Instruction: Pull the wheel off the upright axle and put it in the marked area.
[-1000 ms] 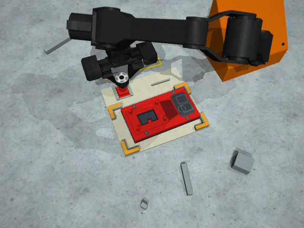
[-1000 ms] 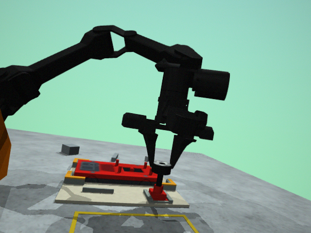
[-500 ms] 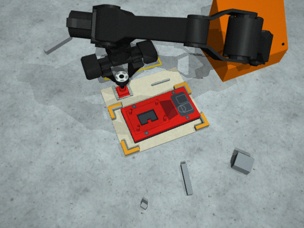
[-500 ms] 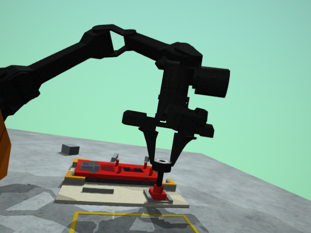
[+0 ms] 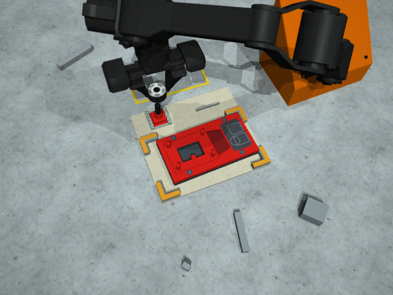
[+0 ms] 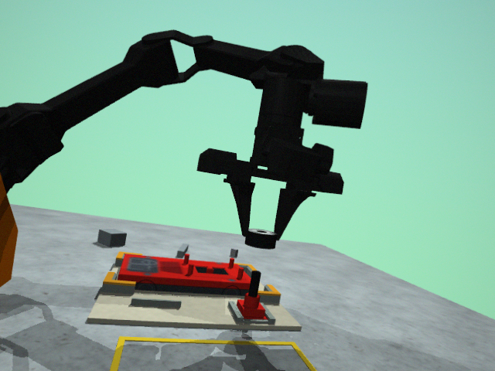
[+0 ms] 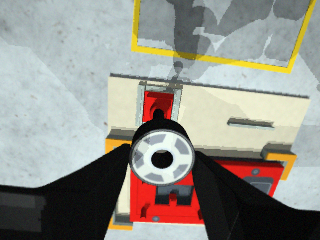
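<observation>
Now the gripper point(image 6: 261, 233) is clenched on the wheel point(image 6: 261, 238), one finger on each side of its rim, holding it level in the air. It hangs well above the black upright axle point(image 6: 254, 278), clear of its tip. That axle stands in a red block point(image 6: 250, 308) on the cream board point(image 6: 199, 313). Nearer the exterior camera, just beside the board, lies the yellow-outlined marked area point(image 6: 128, 340).

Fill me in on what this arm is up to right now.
The gripper is shut on the wheel, holding it in the air clear above the upright axle on its red base. The axle stands bare on the beige board. The yellow-outlined marked area lies just beside the board, and the wheel has not yet been set down there.
</observation>
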Motion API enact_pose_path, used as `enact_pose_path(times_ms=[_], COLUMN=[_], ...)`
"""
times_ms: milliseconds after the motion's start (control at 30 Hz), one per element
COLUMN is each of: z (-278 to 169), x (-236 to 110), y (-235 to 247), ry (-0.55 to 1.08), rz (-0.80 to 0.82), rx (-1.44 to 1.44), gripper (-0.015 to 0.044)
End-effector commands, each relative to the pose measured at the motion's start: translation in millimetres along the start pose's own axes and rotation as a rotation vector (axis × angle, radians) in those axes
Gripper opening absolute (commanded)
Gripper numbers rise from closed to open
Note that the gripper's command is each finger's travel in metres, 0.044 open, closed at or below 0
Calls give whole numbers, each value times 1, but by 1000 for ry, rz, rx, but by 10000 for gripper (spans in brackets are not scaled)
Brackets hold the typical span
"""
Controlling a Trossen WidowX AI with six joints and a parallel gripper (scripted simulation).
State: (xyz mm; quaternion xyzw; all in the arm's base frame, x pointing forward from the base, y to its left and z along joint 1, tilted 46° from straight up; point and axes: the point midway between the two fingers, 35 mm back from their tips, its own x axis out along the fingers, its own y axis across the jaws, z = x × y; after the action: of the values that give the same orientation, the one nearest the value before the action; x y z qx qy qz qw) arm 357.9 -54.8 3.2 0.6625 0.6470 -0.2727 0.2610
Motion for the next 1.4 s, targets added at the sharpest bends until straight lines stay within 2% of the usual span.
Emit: enact_pose_path(times_ms=[0,533,767,1100,1367], z=[8,99,106,107,107], x=[2,-8,-6,23,75], y=[-3,-49,-54,-53,-53], ry=[-2,-14,-14,-13,-11], rz=[-4,-3,-4,-3,-2], rx=[-1,-6,-7,-7,-7], gripper=[0,0,0,0,0])
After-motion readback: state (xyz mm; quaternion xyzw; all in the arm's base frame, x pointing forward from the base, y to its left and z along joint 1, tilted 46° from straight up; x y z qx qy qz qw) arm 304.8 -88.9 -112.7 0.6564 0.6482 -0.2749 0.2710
